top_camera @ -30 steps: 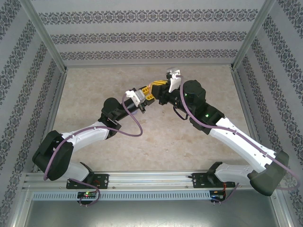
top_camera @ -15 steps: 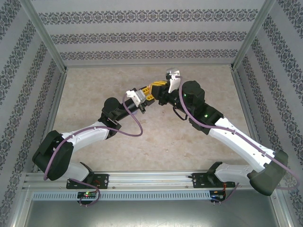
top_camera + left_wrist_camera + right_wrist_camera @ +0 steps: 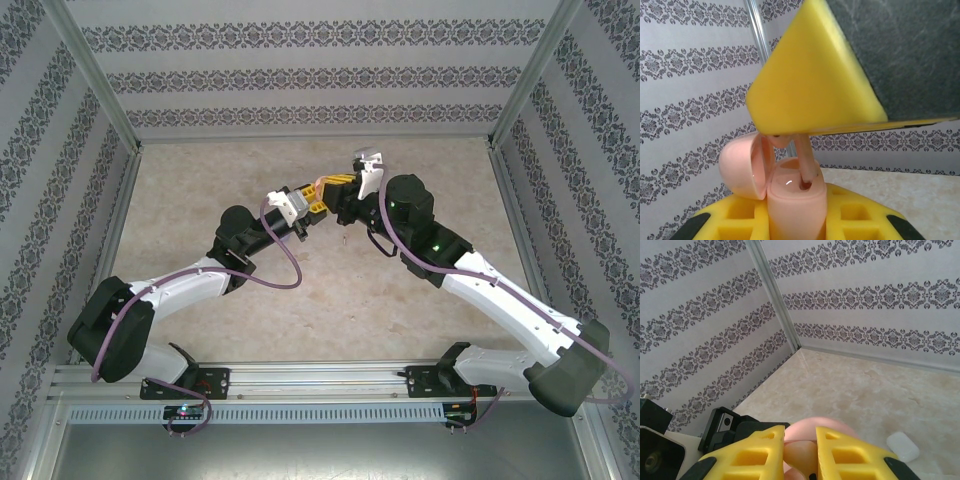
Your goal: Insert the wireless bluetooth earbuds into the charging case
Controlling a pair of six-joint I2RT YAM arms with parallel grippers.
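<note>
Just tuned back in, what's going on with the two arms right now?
The left gripper is shut on a pale pink charging case, whose lid is flipped open. The right gripper pinches a pale pink earbud from the side. The stem's tip is just inside one socket of the case, and the earbud is not yet fully seated. A small white case lies on the table off to the side.
</note>
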